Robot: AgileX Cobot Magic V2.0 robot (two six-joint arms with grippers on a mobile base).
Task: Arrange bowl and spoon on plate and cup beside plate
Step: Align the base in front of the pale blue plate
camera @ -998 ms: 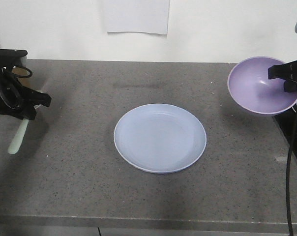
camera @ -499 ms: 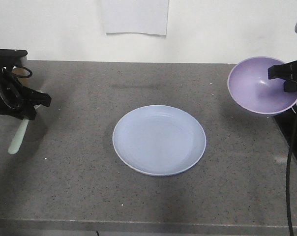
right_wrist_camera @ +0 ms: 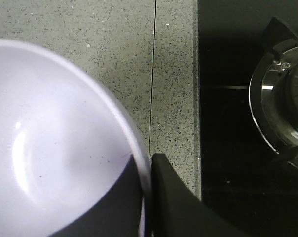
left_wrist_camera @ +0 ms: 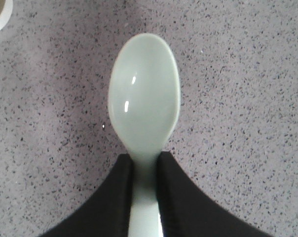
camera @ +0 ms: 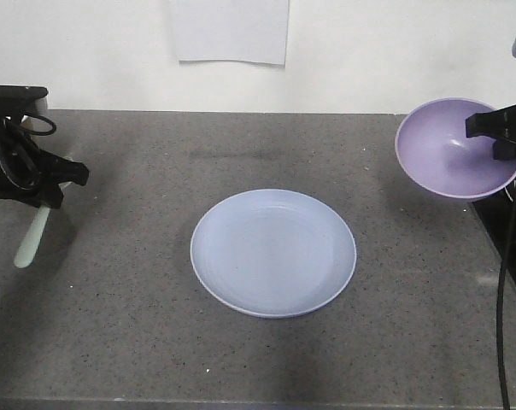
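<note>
Mint spoon (left_wrist_camera: 144, 98) tight between left pincer (left_wrist_camera: 145, 163) tips, lavender bowl (right_wrist_camera: 40, 148) rim between right pincer (right_wrist_camera: 145, 162) tips.

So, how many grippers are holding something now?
2. The left gripper, at the left side of the counter, is shut on the spoon at its handle. The right gripper, at the right side, grips the tilted bowl by its rim.
</note>
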